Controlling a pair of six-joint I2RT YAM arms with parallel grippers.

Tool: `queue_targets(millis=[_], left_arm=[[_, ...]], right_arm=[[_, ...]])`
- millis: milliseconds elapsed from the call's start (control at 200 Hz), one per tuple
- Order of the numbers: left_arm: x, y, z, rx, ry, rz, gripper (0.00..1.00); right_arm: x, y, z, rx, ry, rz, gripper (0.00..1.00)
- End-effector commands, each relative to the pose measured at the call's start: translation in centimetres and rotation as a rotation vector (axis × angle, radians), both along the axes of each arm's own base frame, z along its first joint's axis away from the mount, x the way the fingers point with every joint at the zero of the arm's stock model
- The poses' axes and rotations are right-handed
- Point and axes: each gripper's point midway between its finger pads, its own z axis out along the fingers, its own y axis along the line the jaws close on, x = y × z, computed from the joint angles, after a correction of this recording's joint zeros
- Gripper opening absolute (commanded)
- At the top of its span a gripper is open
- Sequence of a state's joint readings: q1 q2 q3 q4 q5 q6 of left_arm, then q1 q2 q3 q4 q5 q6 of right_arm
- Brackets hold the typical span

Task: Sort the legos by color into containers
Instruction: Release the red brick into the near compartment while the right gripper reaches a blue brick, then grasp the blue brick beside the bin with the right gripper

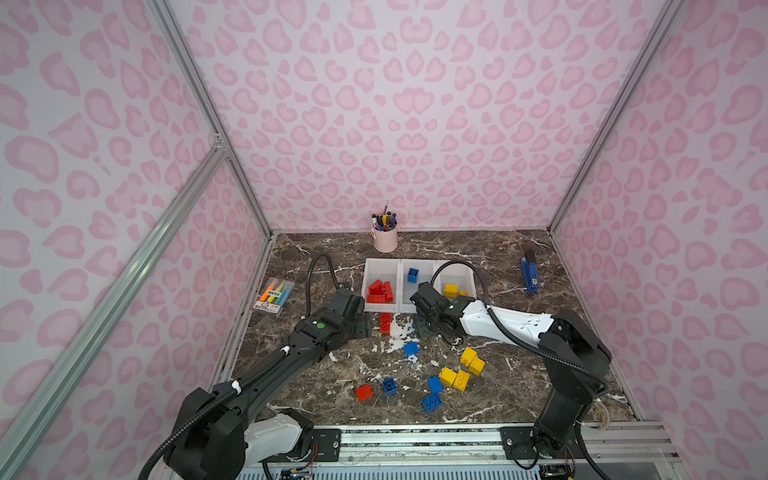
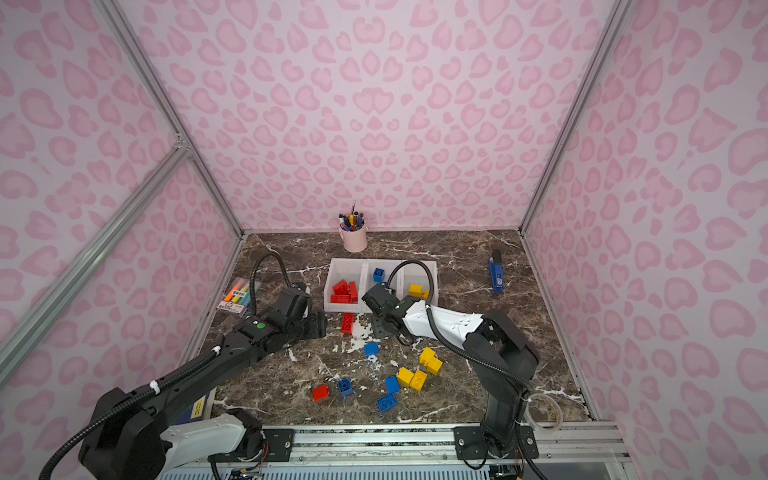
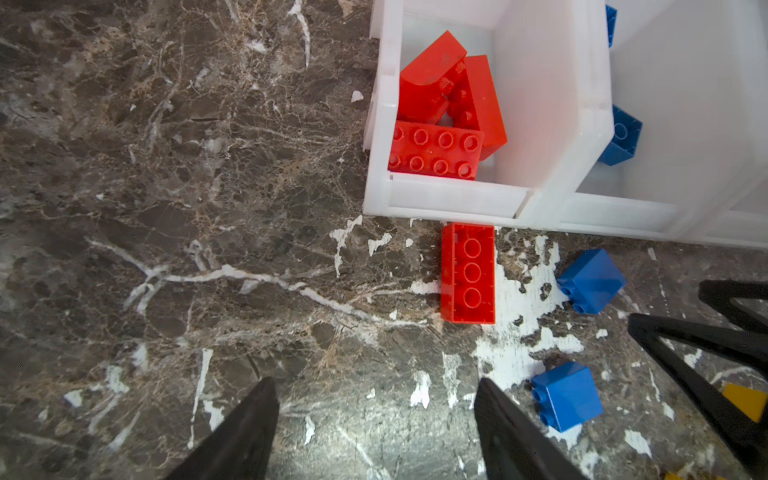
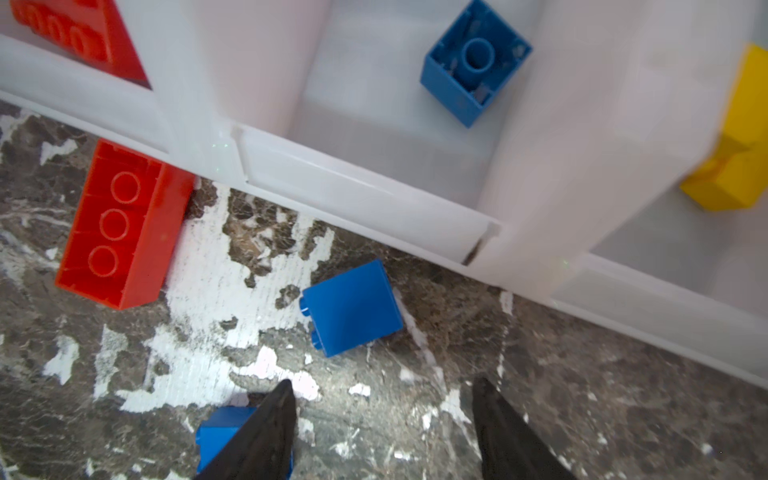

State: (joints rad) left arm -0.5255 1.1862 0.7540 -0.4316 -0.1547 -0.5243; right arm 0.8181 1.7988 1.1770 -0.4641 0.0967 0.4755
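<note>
Three joined white containers (image 1: 400,266) stand mid-table. The left one holds red legos (image 1: 380,291), the middle one two blue legos (image 1: 412,275), the right one yellow legos (image 1: 451,290). A red oblong lego (image 3: 468,272) lies against the left container's front lip (image 3: 453,199). A blue lego (image 4: 352,307) lies just before the middle container. My left gripper (image 3: 376,386) is open over bare marble, left of the red oblong. My right gripper (image 4: 382,382) is open and holds nothing, with another blue lego (image 4: 220,432) beside one finger.
Loose yellow legos (image 1: 461,370), blue legos (image 1: 432,395) and a red lego (image 1: 364,392) lie nearer the front edge. A pink pen cup (image 1: 385,239) stands at the back, a highlighter pack (image 1: 276,293) at the left wall, and a blue stapler-like tool (image 1: 530,274) at the right.
</note>
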Motion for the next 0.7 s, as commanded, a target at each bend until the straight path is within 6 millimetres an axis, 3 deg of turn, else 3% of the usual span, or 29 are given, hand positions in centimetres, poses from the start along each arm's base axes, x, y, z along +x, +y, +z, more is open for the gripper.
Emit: queue_targets(millis=[0,405,695], left_arm=[[-0.1,0.0,0.1,-0.031,-0.008,0.025,0.77],[-1.0,-0.1,-0.3,-0.034,-0.001,0.025,0.77],[-1.2,-0.2,-0.3,-0.038,-0.008,0.027,0.76]], right_arm=[[0.2,1.2,-0.8,0.005,0.013,0.081,0.68],[2.1,1.0,-2.9,-0.005,0.04,0.08,0.66],[2.5,1.0,-3.6,-0.024,0.044,0.093,0.61]])
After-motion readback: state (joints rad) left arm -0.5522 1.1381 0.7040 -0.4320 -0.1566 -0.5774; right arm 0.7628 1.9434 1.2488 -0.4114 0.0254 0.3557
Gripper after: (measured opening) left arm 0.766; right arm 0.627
